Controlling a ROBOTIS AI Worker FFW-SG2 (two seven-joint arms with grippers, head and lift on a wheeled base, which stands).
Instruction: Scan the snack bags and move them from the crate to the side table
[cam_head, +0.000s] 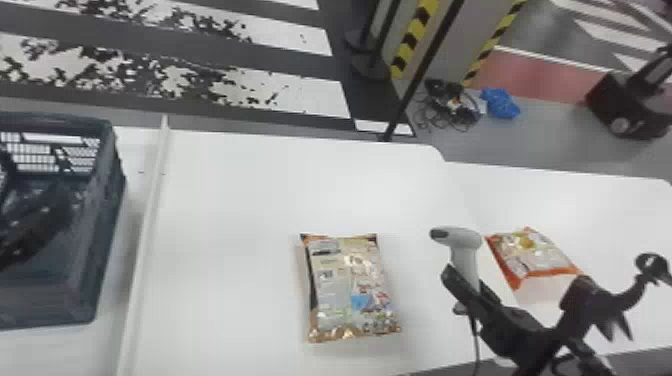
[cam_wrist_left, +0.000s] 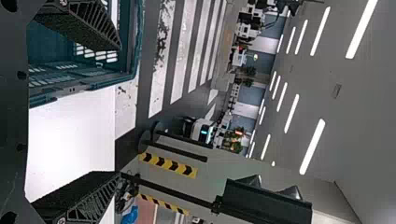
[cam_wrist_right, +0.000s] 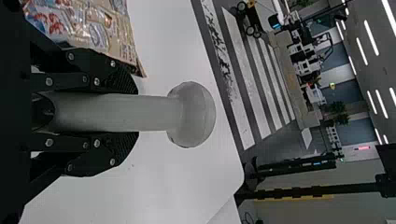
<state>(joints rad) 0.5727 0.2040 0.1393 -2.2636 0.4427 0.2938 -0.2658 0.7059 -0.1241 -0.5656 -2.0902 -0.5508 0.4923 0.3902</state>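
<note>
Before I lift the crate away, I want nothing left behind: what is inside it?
The crate shows its slotted far wall; the left claw covers part of the interior, so whether bags lie beneath I can't tell.

Tan snack bag (cam_head: 350, 290) lies flat between crate (cam_head: 106, 205) and upright scanner (cam_head: 464, 240); orange bag (cam_head: 535, 254) right.

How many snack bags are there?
2 in sight: a tan bag lies on the white table between the crate and the scanner, and an orange-edged bag lies to the scanner's right. More may be hidden in the crate.
</note>
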